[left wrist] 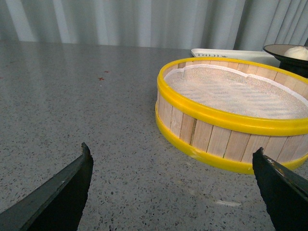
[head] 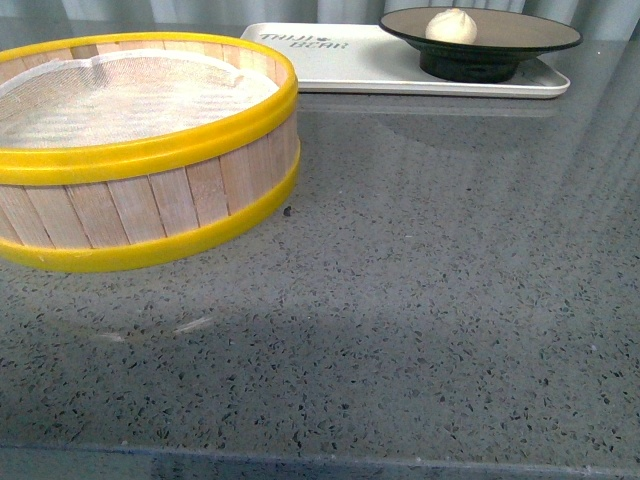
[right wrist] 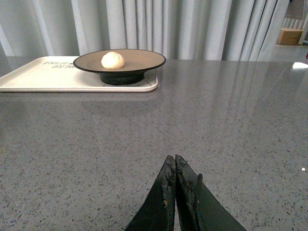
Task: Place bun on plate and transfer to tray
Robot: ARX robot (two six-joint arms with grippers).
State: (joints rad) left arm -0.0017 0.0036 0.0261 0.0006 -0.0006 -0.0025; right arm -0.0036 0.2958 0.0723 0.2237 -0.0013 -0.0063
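Where lettering blurs, tray bears plate.

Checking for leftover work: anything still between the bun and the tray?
Nothing visible. The bun already sits on the plate, and the plate stands on the white tray. The steamer basket is off to the side, apart from the tray. Left gripper is open, right gripper shut, both holding nothing.

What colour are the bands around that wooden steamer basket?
Bright yellow, top and bottom of the steamer basket; clearest in the front view.
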